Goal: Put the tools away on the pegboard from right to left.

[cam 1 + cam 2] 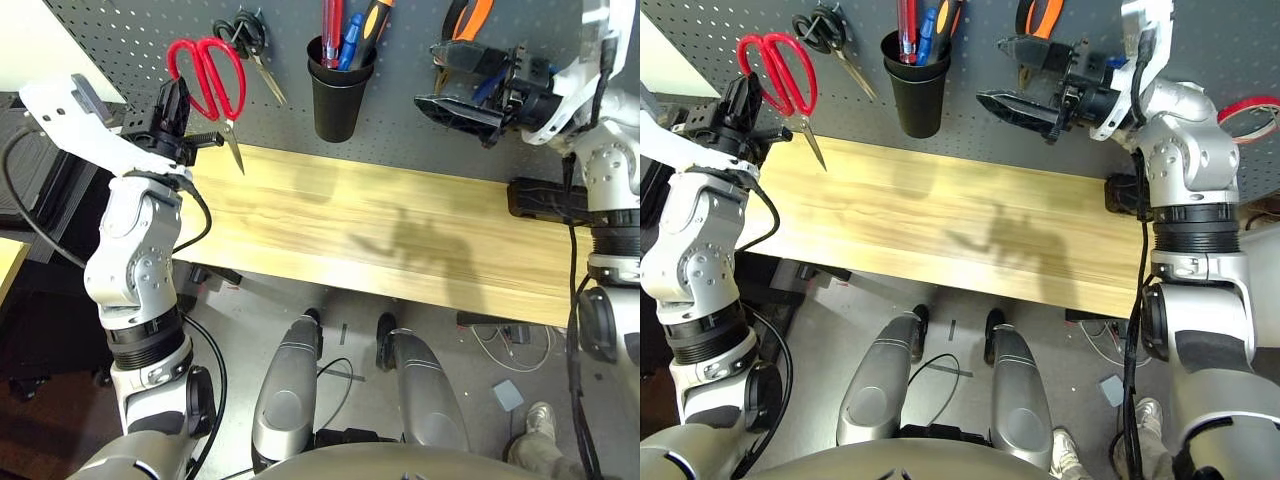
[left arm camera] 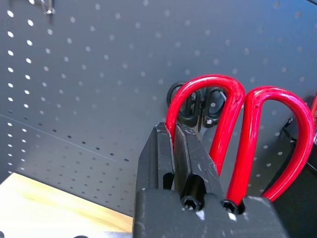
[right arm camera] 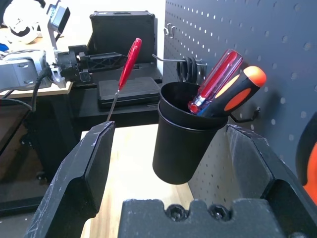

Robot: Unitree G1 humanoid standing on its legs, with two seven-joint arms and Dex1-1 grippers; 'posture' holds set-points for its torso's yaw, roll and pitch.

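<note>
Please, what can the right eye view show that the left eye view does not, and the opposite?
Right eye view only: the red tape ring, near the picture's right edge.

Left eye view only: a pale wooden corner at the picture's left edge.

Both: the red-handled scissors gripped by the left end effector, the black cup, the black-handled scissors, and the open right end effector near the orange-and-black pliers.

pliers (image 1: pixel 468 22) and tape ring (image 1: pixel 1250 120) cut by picture edges.
</note>
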